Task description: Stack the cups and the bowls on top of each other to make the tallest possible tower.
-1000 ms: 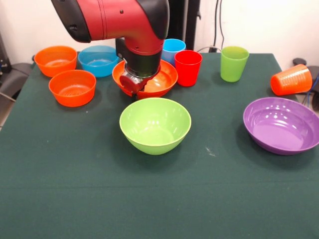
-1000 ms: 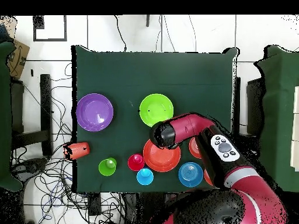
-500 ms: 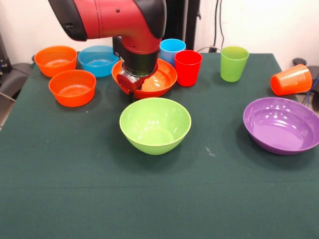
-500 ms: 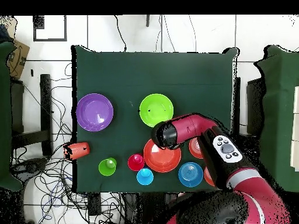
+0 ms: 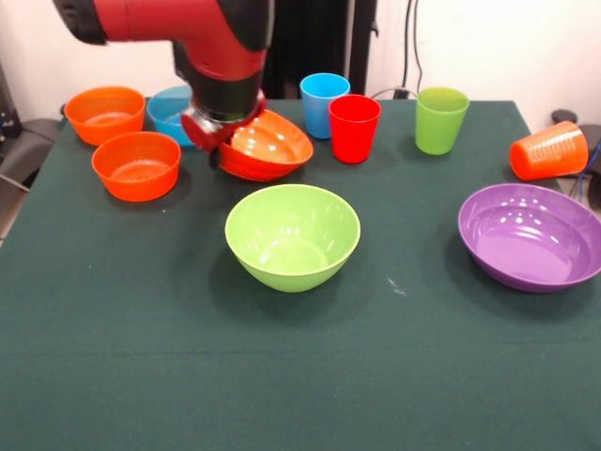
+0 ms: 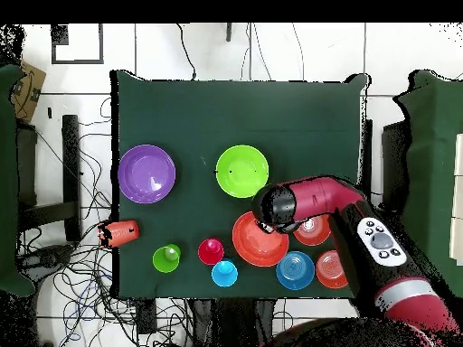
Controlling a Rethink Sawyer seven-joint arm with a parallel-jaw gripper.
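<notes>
Gripping the rim of the orange-red bowl (image 5: 268,146), the claw (image 5: 211,141) holds it tilted and lifted off the table (image 5: 141,310) in the front view, behind the lime green bowl (image 5: 292,235) and just beside the red cup (image 5: 354,127). Overhead, the orange-red bowl (image 6: 256,242) sits under the arm (image 6: 316,201), between the red cup (image 6: 211,250) and a small orange bowl (image 6: 314,230), with the purple bowl (image 6: 146,173) well apart

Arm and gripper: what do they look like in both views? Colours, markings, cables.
The arm has a glossy red shell with black sections; its rounded wrist ends in a black cylindrical collar. The gripper below it shows red parts. From above, the arm is a thick red tube with a black end cap, carrying a light grey oval panel with dark buttons. No external cables show on it.
</notes>
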